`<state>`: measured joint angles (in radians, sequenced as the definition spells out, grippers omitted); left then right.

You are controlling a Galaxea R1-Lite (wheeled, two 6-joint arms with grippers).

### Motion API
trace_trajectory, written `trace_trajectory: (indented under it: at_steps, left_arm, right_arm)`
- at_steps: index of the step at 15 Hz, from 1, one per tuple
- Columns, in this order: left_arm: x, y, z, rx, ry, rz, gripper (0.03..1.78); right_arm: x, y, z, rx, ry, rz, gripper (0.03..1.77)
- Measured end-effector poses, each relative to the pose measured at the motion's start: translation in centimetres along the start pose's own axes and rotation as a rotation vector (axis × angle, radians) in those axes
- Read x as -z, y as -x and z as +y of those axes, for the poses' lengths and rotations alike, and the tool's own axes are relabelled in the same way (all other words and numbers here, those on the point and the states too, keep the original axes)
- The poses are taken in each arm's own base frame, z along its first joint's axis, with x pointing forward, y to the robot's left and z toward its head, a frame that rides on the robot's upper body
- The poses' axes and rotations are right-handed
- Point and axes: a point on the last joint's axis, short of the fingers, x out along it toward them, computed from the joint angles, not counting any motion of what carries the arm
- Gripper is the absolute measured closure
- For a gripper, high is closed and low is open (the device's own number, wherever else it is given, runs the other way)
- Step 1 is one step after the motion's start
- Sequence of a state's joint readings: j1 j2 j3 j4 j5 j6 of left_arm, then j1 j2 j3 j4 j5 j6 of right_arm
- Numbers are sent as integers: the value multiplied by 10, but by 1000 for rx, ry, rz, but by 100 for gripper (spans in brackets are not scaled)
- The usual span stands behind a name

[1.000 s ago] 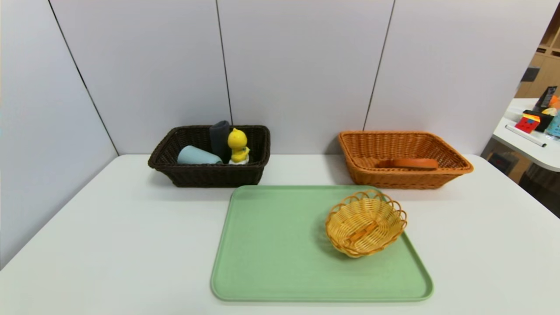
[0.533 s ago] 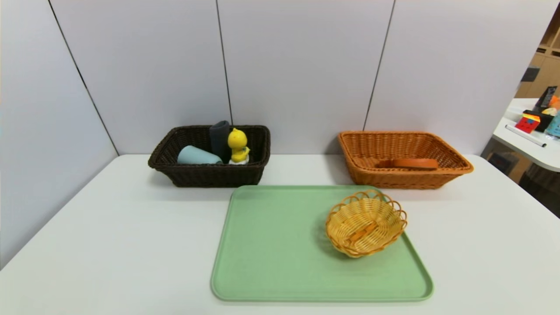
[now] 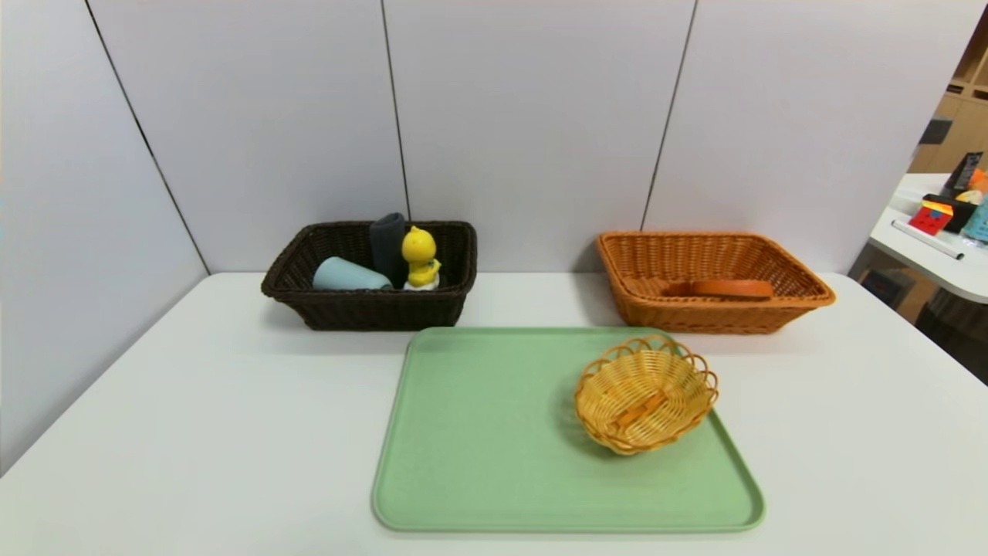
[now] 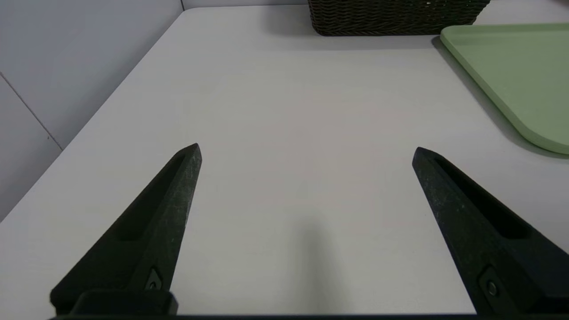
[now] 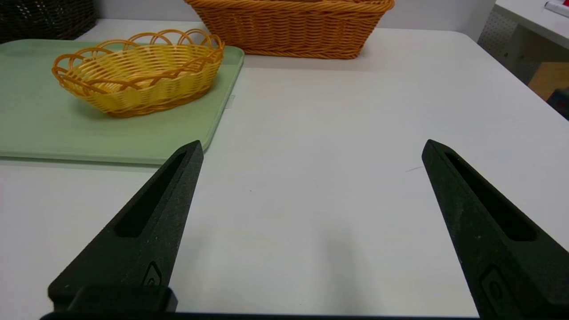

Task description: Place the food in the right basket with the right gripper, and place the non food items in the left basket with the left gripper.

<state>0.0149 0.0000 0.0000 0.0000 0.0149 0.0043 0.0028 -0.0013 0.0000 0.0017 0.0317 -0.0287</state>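
Note:
The dark brown left basket [image 3: 370, 307] at the back left holds a blue-grey cup [image 3: 347, 275], a yellow duck toy [image 3: 419, 256] and a dark grey pouch [image 3: 387, 239]. In the orange-tan right basket [image 3: 710, 313] at the back right lies the bread slice [image 3: 731, 288], only its orange-brown crust showing. Neither arm appears in the head view. My left gripper [image 4: 306, 149] is open over bare table near the front left, with nothing between its fingers. My right gripper [image 5: 312, 144] is open over bare table at the front right, also with nothing in it.
A green tray [image 3: 494, 432] lies mid-table with a small round yellow wicker bowl [image 3: 645, 392] on its right side. Wall panels close the back and left. A side table [image 3: 938, 255] with clutter stands beyond the right edge.

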Motion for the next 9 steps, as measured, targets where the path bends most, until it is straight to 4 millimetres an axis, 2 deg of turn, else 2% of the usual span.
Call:
trace_trajectory:
  at_steps: [9]
  left_arm:
    - [0, 0, 0, 0, -1, 0, 12]
  right_arm:
    - [0, 0, 0, 1, 0, -2, 10]
